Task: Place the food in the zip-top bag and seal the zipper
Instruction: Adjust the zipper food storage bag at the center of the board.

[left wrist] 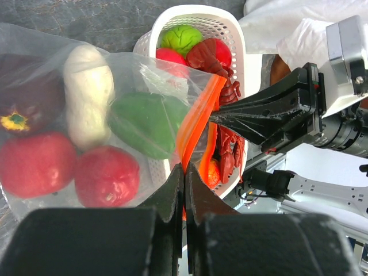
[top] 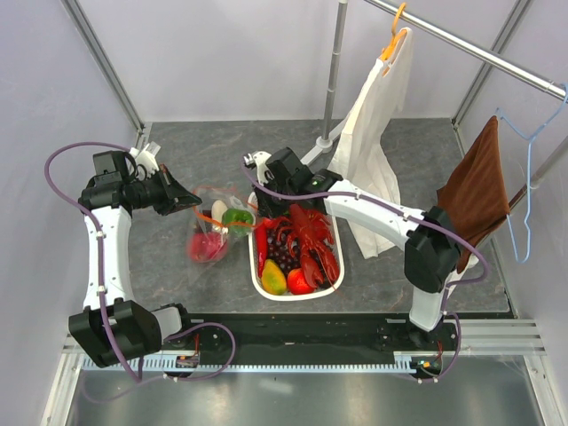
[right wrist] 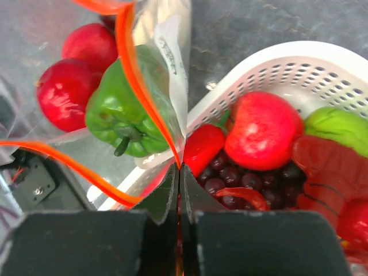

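Grey mottled tabletop | pale walls | seemingly metal rail | zip-top bag

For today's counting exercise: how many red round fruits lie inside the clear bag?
2: a red fruit beside the purple bulb, another beside the green pepper; more may be hidden.

Grey mottled tabletop; pale walls; metal clothes rail

Clear crinkly zip-top bag rests on the tabletop just left of the white basket, mouth open, the orange-red zipper unsealed with its strips spread apart. Inside are a green pepper, white radish, two red round fruits and a dark purple bulb. Red lobster, grapes, yellow piece and another red fruit lie in the basket.
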### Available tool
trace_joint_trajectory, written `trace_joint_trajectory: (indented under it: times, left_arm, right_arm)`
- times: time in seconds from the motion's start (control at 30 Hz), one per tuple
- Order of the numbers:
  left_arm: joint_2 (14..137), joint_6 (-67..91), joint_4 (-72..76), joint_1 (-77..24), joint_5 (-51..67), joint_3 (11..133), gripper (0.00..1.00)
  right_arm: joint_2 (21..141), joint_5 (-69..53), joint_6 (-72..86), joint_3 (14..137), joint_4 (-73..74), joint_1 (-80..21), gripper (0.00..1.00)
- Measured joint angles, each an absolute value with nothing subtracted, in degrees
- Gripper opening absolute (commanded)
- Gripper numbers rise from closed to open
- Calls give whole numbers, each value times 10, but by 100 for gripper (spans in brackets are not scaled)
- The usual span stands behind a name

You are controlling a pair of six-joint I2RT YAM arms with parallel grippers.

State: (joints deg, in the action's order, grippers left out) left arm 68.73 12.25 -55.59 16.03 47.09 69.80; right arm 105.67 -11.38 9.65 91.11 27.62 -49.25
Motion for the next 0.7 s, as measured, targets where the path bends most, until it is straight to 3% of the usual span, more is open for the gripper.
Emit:
trace_joint_trajectory:
  times: [0.4, 0.7]
  left_arm:
    - [665, 3, -620, 161, 389, 751, 7]
    - [622, -78, -675, 160, 335, 742, 4]
  right_arm:
    - [1046, -223, 162, 1020, 268, -496, 0]
    - [1033, -234, 151, 1033, 298, -497, 0]
